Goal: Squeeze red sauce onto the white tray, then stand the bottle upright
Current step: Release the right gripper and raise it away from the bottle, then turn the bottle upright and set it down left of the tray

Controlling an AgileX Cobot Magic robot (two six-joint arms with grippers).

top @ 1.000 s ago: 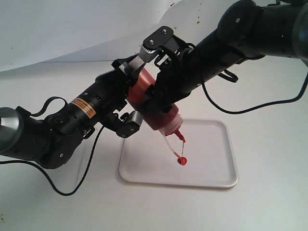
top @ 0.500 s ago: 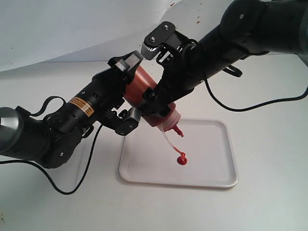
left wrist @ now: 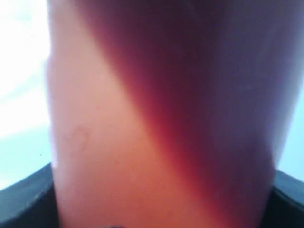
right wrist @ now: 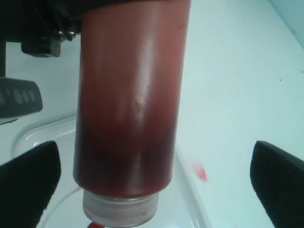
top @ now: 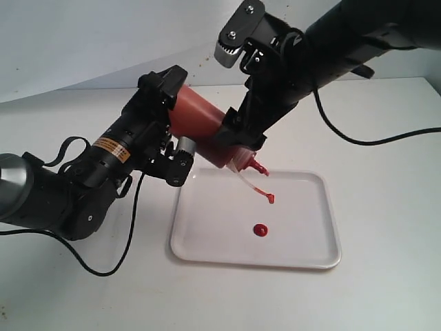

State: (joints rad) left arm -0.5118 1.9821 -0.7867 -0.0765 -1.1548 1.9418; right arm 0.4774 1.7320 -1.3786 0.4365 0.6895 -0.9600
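Reddish bottle (top: 200, 127), white tray (top: 303, 238), dark red sauce (top: 260, 229), perhaps a pinkish smear (right wrist: 199, 172).

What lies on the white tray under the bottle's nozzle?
A small round blob of red sauce lies on the white tray, below the tilted bottle. The left end effector covers the tray's far left corner.

The outside camera sits high and well back, looking down at a slant across the table (top: 386, 207), with the bottle (top: 200, 127) and the whole tray (top: 303, 245) in shot. The left wrist camera is jammed right up against the bottle (left wrist: 161, 118), so close it's one blur filling the frame. The right wrist camera stands a touch farther off, facing the bottle's (right wrist: 128, 109) side with the tray (right wrist: 47, 127) beyond. All three views share the bottle; the outside and right wrist views share the tray.
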